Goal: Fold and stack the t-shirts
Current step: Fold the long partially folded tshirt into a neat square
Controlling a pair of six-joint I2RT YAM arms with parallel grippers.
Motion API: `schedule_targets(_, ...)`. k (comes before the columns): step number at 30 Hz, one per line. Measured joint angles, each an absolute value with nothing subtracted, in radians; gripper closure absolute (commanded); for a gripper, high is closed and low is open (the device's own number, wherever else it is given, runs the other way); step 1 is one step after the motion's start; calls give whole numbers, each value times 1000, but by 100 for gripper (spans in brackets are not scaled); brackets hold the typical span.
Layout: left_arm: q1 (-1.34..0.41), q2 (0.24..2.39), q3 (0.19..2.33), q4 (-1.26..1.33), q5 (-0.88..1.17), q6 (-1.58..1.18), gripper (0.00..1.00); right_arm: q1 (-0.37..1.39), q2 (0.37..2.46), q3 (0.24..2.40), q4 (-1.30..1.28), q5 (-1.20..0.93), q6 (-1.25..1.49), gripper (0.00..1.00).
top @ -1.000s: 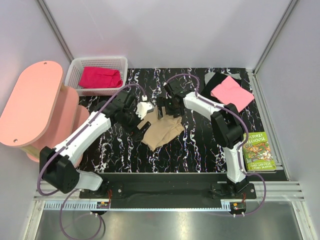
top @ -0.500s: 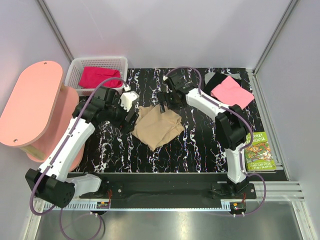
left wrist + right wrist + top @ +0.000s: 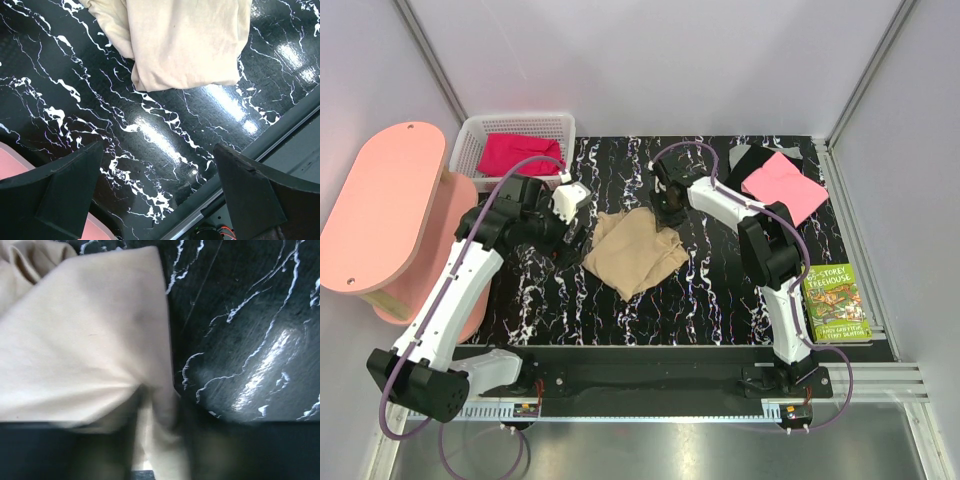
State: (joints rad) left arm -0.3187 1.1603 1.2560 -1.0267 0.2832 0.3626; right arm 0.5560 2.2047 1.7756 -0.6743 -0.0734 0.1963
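Since a second ago the left arm has backed off leftward, its left claw (image 3: 156,150) wide and empty over the tabletop (image 3: 720,290). The right claw (image 3: 670,205) has dropped onto the far-right corner of the tan t-shirt (image 3: 632,252), jaws narrowing with cloth bunched between them; can't tell if it's clamped. Shirt sits mid-tabletop, skewed like a diamond, one corner pointing at the arm bases, long axis roughly left-right.

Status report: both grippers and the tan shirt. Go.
Left gripper open, empty, left of the tan t-shirt. Right gripper on its far edge, cloth bunched between the jaws, grip unconfirmed. Nothing blocking.
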Motion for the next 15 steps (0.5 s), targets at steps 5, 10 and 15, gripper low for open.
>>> schedule_targets(5, -306, 1160, 1256, -1030, 282, 370, 1, 555, 2205, 1780, -674, -101, 206, 100)
schedule_targets(10, -275, 1160, 1256, -1029, 279, 386, 1, 554, 2185, 1778, -677, -147, 227, 100)
schedule_targets(15, -175, 1174, 1275, -1032, 281, 408, 1, 587, 2064, 1753, -691, -178, 249, 100)
